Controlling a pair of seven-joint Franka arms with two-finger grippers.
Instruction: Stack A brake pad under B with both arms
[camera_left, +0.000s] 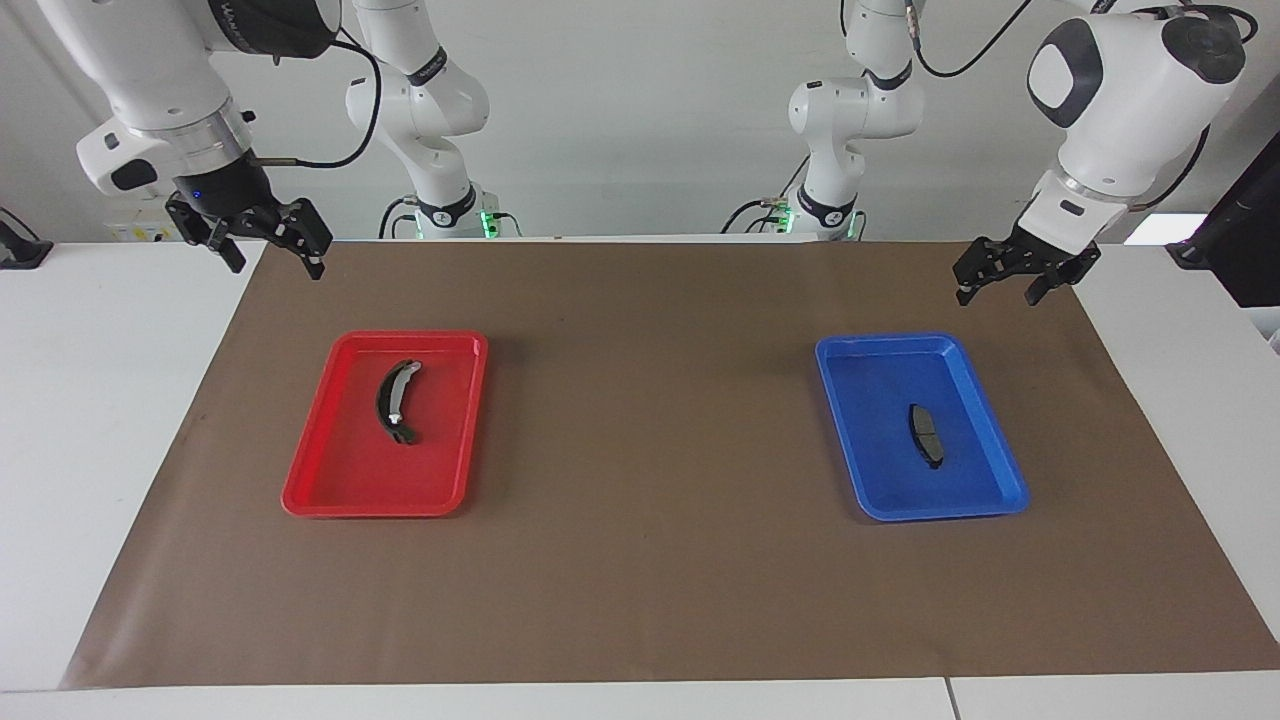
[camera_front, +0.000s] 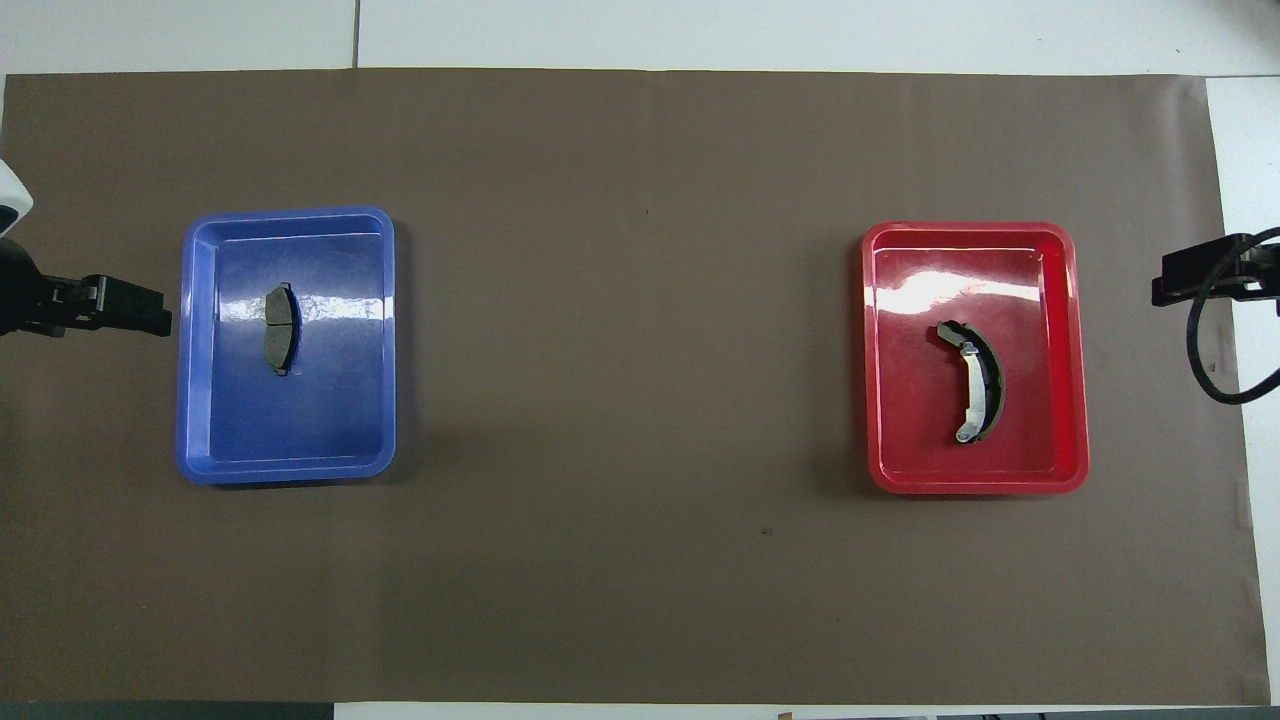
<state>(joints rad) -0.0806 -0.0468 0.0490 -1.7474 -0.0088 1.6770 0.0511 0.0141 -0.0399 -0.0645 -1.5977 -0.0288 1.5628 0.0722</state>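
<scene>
Near the mat's end edges, left gripper (camera_left: 1012, 277) and right gripper (camera_left: 268, 243) hung released, empty. Brake pad (camera_left: 927, 435) lay in blue tray (camera_left: 861, 455), brake shoe (camera_left: 395, 400) in red tray (camera_left: 330, 470).

Small pad (camera_left: 927, 436) in tray (camera_left: 860, 440) toward left arm's end; curved shoe (camera_left: 395, 401) in tray (camera_left: 330, 470) toward right arm's end

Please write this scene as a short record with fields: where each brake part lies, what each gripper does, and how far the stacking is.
small grey pad: lies flat in the blue tray, toward the left arm's end of the table
curved black shoe: lies in the red tray, toward the right arm's end
left gripper: raised beside the blue tray, jaws open, holds nothing
right gripper: raised over the brown mat's edge, jaws open, holds nothing
stacking: not begun; the parts are apart, each in its own tray
</scene>
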